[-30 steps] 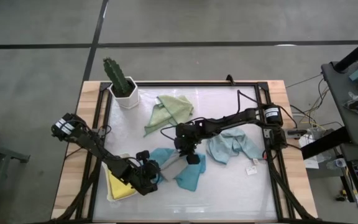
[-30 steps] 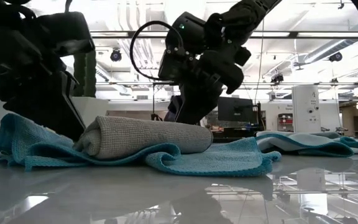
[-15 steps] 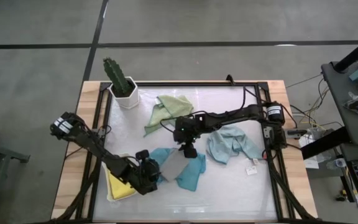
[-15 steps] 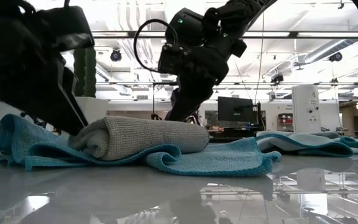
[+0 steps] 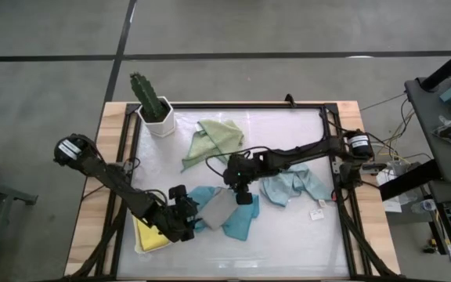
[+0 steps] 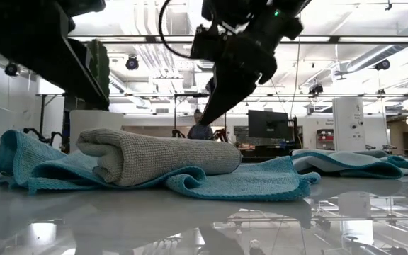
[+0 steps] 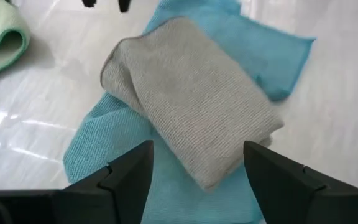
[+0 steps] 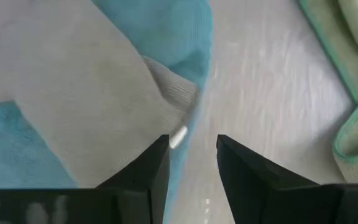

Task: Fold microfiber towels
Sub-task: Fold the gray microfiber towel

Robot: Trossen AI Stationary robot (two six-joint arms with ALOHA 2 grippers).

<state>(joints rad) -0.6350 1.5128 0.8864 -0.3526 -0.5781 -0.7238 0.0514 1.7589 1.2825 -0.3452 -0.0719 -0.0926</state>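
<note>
Thickness is revealed only by the low view: the grey towel [image 6: 158, 156] is seen there as a rounded fold lying on top of the teal towel [image 6: 239, 180], whereas in the high view the same grey towel [image 5: 219, 207] appears as a flat oblong on the teal towel [image 5: 239, 222]. The sage green towel [image 5: 214, 139], the pale blue towel [image 5: 290, 185] and the yellow towel [image 5: 151, 235] are shown together only from above; the green one lies beyond the grey towel towards the potted cactus [image 5: 151, 102], the pale blue one to the right arm's side of it, the yellow one to the left arm's side, partly hidden under the left arm. In the left wrist view the left gripper [image 7: 197, 171] is seen spread wide and holding nothing, its fingers [image 7: 129, 168] apart just short of the near end of the grey towel [image 7: 191, 102]. In the right wrist view the right gripper [image 8: 191, 162] is seen partly open and empty, poised just above the far corner of the grey towel [image 8: 73, 93]; a small pale fleck sits between the fingers, and what it is cannot be told. The grey towel's long axis is seen to run diagonally between the two grippers, one end towards each.
</note>
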